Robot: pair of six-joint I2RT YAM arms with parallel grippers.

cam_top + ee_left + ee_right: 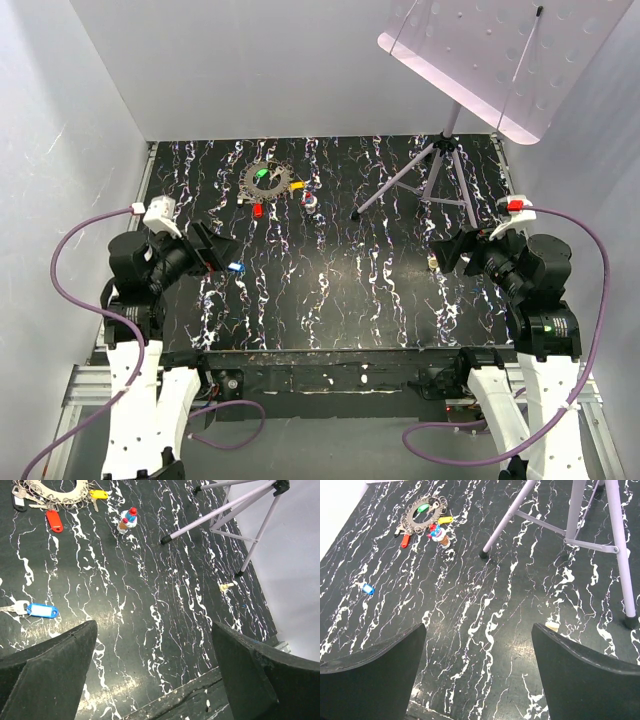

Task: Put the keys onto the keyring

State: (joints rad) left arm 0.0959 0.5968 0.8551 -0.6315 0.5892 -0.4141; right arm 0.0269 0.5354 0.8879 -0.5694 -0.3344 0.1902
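Observation:
The keyring (268, 178) lies at the far left of the black marbled table, grey keys fanned round it, a green-capped key (262, 173) inside. A yellow-capped key (297, 185) and a red-capped key (258, 210) lie at its edge. A blue-tagged key (236, 267) lies apart, just right of my left gripper (215, 248), which is open and holds nothing. The left wrist view shows the blue key (42, 610), red key (54, 520) and keyring (55, 490) beyond the left gripper (153, 630). My right gripper (450, 250) is open and holds nothing; its view shows the keyring (422, 515) far ahead of it (479, 627).
A small red-white-blue object (310, 199) stands right of the keyring. A lilac tripod (440, 170) with a tilted perforated board stands at the back right. A small beige lump (433, 262) lies by the right gripper. White walls enclose the table.

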